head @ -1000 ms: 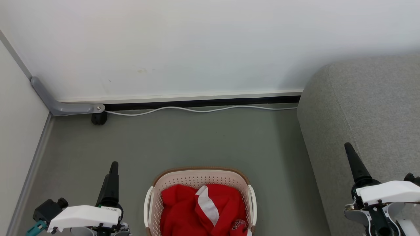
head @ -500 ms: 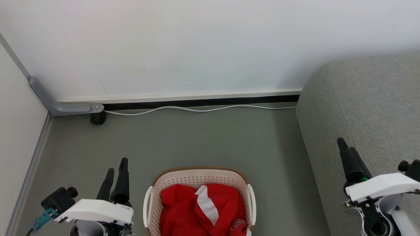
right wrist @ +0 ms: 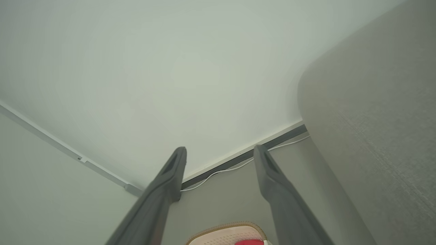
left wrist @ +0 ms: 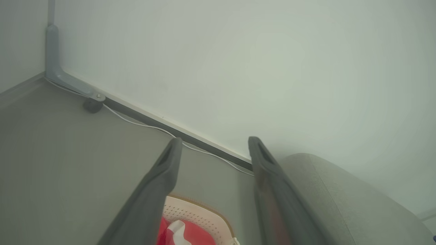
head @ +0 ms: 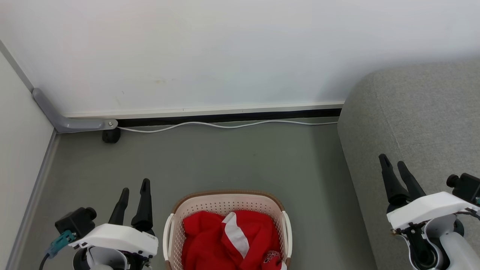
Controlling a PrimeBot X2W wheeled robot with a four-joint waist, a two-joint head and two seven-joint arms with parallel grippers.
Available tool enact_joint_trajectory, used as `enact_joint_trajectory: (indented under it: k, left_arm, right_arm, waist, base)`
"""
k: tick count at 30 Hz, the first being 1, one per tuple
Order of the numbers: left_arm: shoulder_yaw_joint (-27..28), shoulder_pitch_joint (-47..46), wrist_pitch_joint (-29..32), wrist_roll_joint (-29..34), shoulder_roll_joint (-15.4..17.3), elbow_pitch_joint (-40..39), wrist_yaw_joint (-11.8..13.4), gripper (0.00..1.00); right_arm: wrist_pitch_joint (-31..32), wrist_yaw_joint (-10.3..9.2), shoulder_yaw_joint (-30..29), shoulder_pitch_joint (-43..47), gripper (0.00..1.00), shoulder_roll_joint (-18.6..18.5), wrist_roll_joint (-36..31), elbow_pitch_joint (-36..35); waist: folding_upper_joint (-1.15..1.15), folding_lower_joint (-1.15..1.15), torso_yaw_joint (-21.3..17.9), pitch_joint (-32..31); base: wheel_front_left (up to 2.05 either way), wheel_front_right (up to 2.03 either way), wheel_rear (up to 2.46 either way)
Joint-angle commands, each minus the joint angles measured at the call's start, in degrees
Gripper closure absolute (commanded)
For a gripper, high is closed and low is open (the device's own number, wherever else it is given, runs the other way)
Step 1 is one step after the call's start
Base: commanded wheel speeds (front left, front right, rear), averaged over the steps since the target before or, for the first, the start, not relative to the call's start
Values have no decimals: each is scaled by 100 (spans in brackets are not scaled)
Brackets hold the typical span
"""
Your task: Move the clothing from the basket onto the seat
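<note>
Red soft fabric clothing (head: 210, 240), with a white stripe across it, lies heaped inside the cream perforated plastic basket (head: 225, 205) with brown rim and white side handles. The basket stands on the grey-green floor (head: 225, 161), low and central in the head view.

Left gripper (head: 135, 185): two long dark fingers spread apart, holding nothing. It is just beside the basket's left side, its tips pointing toward the wall, clear of the clothing.

Right gripper (head: 391, 159): fingers likewise spread and empty. It is seen against the large grey fabric-upholstered seat (head: 423, 120), well to the right of the basket.

The clothing lies between the two grippers, touching neither.

A white cable (head: 225, 126) runs along the foot of the white wall (head: 225, 48).
</note>
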Motion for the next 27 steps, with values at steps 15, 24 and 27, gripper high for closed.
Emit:
enact_joint_trajectory:
  k: [15,24,27]
  left_arm:
    - [57,-455,-304,1164,113,48,75,0]
    - [20,-541,-472,1848,127,90,125,0]
    - [1,-576,-523,2045,131,110,145,0]
  right_arm:
    - [-342,23,219,-393,0,-212,-1129,70]
    - [-510,24,343,-508,0,-323,-1721,97]
    - [-560,24,371,-552,0,-361,-1899,107]
  waist:
    - [0,0,-32,-31]
    - [0,0,-55,-23]
    - [0,0,-56,-11]
  base:
    - [0,0,0]
    - [0,0,0]
    - [0,0,0]
